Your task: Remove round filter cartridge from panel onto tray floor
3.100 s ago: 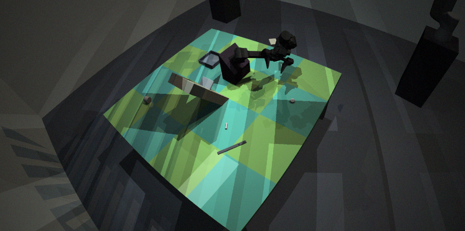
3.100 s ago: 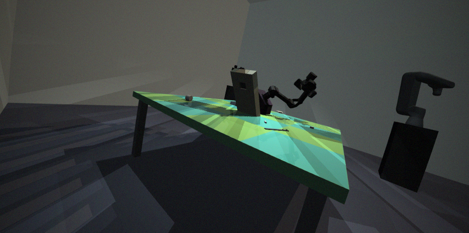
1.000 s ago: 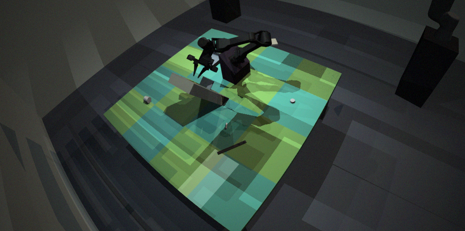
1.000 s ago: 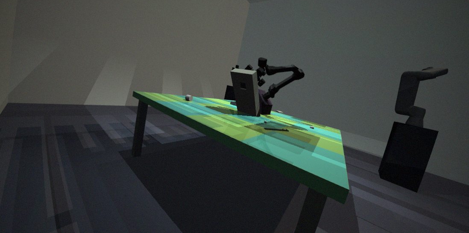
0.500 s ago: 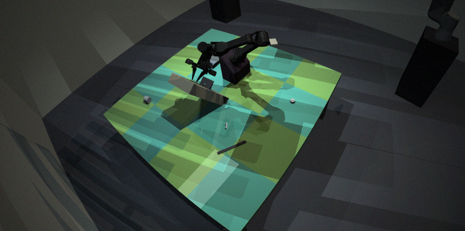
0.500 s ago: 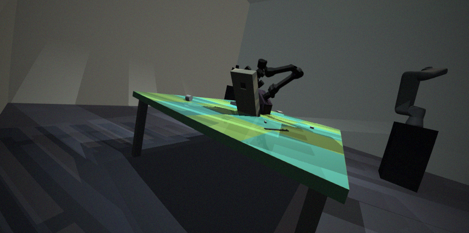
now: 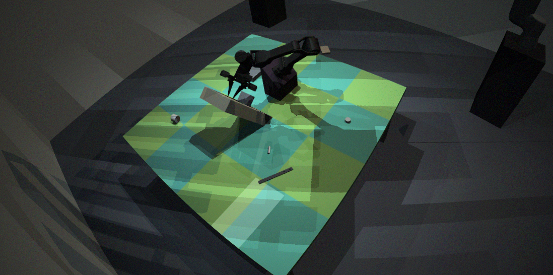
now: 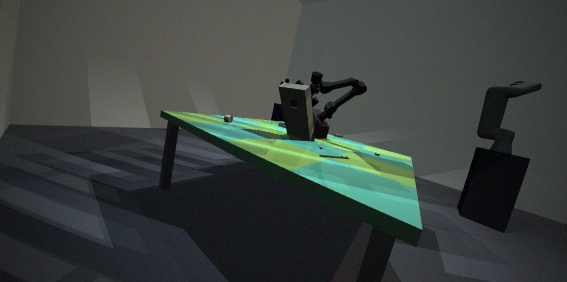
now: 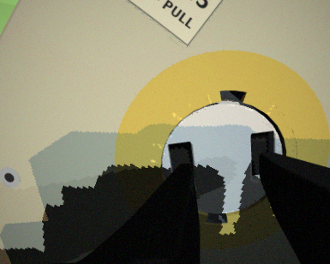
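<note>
The round pale filter cartridge (image 9: pixel 220 116) sits in the beige service panel (image 7: pixel 224 105) (image 8: pixel 299 121) (image 9: pixel 83 86), inside a yellow ring (image 9: pixel 229 73). Its two dark slots stand left and right on its face in the wrist view. My gripper (image 7: pixel 231 96) (image 9: pixel 225 170) is partly open, with nothing held between its fingers. The left fingertip overlaps the lower part of the left slot, and the right fingertip overlaps the right slot. I cannot tell whether the tips are inside the slots. In the exterior view the panel hides the fingertips. I cannot make out the tray for certain.
A grey boxy part (image 7: pixel 246 97) stands beside the panel on the arm's side. A white cylinder (image 7: pixel 175 118) (image 8: pixel 228 118), a small disc (image 7: pixel 347 120) (image 8: pixel 376 154), a short peg (image 7: pixel 269 150) (image 8: pixel 320 147) and a dark bar (image 7: pixel 275 175) (image 8: pixel 334 157) lie on the table.
</note>
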### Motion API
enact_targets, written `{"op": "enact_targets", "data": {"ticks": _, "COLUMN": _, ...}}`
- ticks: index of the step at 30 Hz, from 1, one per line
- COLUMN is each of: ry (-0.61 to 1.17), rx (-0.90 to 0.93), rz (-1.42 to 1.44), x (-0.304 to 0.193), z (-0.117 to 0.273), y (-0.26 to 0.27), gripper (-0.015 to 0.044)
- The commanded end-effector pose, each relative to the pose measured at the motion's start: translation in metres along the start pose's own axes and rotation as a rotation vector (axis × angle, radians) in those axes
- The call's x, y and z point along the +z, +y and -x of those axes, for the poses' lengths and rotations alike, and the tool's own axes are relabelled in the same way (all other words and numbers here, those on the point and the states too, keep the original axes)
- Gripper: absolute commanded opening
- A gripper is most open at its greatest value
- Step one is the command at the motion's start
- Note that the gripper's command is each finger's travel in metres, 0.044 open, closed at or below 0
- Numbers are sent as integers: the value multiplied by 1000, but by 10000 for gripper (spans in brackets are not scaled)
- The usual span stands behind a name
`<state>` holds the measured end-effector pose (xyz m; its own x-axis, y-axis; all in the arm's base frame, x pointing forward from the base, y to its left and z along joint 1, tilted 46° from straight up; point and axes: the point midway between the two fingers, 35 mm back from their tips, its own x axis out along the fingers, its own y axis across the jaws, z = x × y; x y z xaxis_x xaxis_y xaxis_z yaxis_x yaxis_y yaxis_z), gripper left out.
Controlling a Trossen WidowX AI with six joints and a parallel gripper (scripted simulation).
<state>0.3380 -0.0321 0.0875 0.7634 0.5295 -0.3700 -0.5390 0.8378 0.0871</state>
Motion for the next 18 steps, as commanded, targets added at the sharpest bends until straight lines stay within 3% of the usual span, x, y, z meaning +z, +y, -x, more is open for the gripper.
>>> {"op": "enact_targets", "data": {"ticks": 1, "ry": 1, "rx": -6, "rz": -2, "x": 0, "z": 0, "y": -1, "gripper": 118}}
{"op": "enact_targets", "data": {"ticks": 18, "ry": 1, "rx": -6, "rz": -2, "x": 1, "z": -3, "y": -2, "gripper": 118}}
